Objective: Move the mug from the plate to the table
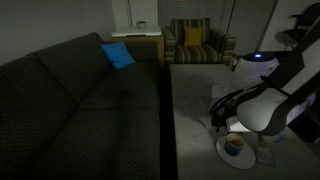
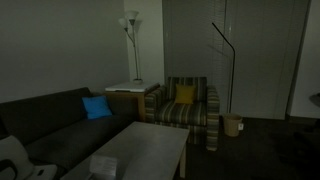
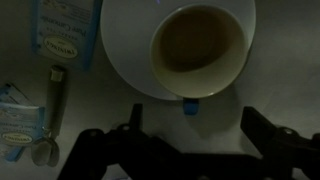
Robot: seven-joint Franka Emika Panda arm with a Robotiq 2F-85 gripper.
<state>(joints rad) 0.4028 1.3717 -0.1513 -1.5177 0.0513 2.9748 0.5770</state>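
Note:
In the wrist view the dark-blue mug (image 3: 198,45) with a tan inside stands on the round white plate (image 3: 125,55). Its blue handle (image 3: 189,103) points toward my gripper. My gripper (image 3: 198,125) is open and empty just short of the plate, with one dark finger on each side of the handle's line and touching neither. In an exterior view the mug (image 1: 235,145) sits on the plate (image 1: 246,157) near the front of the grey table (image 1: 195,100), with the gripper (image 1: 221,118) just above and beside it.
A tea bag packet lies beside the plate, with a second packet (image 3: 18,118) and a metal spoon (image 3: 52,105) nearby. The dark sofa (image 1: 80,95) runs along the table. A striped armchair (image 2: 185,105) stands past the table's far end.

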